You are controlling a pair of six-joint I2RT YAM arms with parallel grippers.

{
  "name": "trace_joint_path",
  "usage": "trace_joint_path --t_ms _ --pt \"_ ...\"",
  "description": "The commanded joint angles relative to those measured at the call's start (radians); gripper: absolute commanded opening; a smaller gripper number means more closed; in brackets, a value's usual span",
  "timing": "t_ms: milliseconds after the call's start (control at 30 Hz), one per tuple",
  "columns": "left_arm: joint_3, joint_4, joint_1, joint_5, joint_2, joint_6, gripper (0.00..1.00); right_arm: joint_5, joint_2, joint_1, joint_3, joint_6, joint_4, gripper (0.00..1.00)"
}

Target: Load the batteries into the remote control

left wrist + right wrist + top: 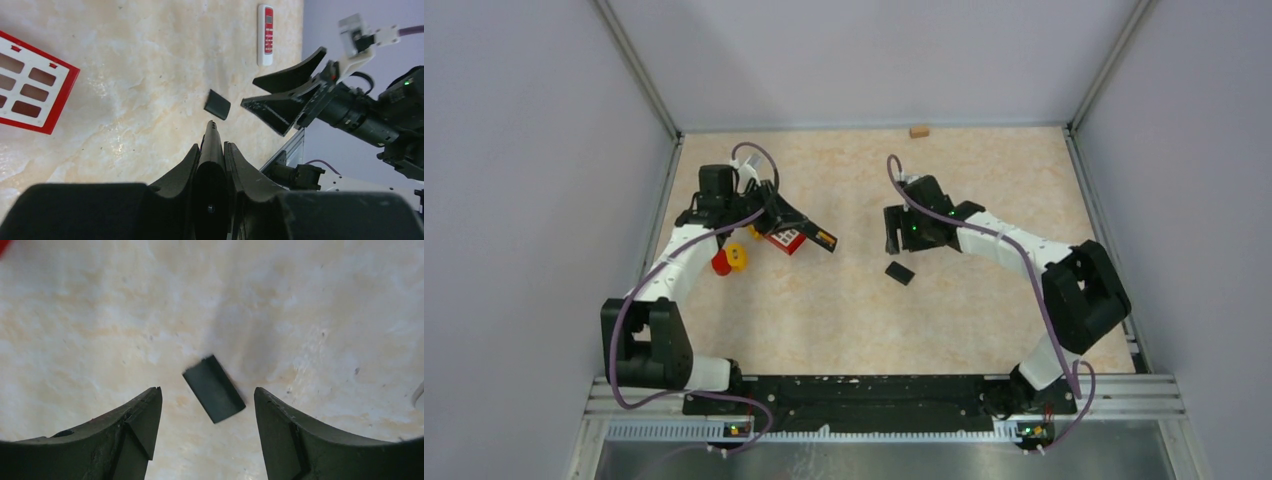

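The left gripper (212, 146) is clenched on the dark remote control (211, 172). The right gripper (207, 392) hangs released over what we judge to be its detached cover (214, 388), on the surface (100, 315). We see no batteries, so loading remains.

Setup's basically a little booth with plain, matte, pale lilac-grey walls on three sides: back wall (874, 60), left wall (524, 200), right wall (1194, 200). Silver aluminium posts (639, 70) run up the two back corners, splaying outward in the top view. The counter (984, 180) is a beige marble-look sheet with cloudy cream-orange veining, plus a few tiny dark specks you can pick out in the wrist views. Thin metal strips (664, 200) edge it down both sides. At the near edge there's a black plate (874, 390) sitting on a slotted aluminium rail (904, 430), then a dull steel sheet (884, 462) below that. Lighting is soft and even, just faint fuzzy shadows on the counter.
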Motion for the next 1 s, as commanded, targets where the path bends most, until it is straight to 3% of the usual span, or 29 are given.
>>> trace_joint_path --t_ms 0,267,367,567,967 --pt "0.004 -0.037 0.002 -0.035 -0.004 0.063 0.0 -0.102 0.011 0.006 -0.052 -0.167 0.015 0.69" --pt "0.027 -0.069 0.005 -0.029 0.032 0.071 0.0 -0.107 0.098 0.07 -0.054 -0.413 -0.023 0.69" --pt "0.05 -0.077 0.006 -0.019 0.054 0.068 0.0 -0.042 0.106 0.119 -0.072 -0.488 -0.031 0.7" --pt "0.059 -0.077 0.006 -0.018 0.059 0.067 0.0 0.048 0.146 0.126 -0.067 -0.503 -0.04 0.69" --pt "0.06 -0.092 0.006 -0.028 0.056 0.07 0.0 0.053 0.146 0.126 -0.073 -0.502 -0.033 0.69"
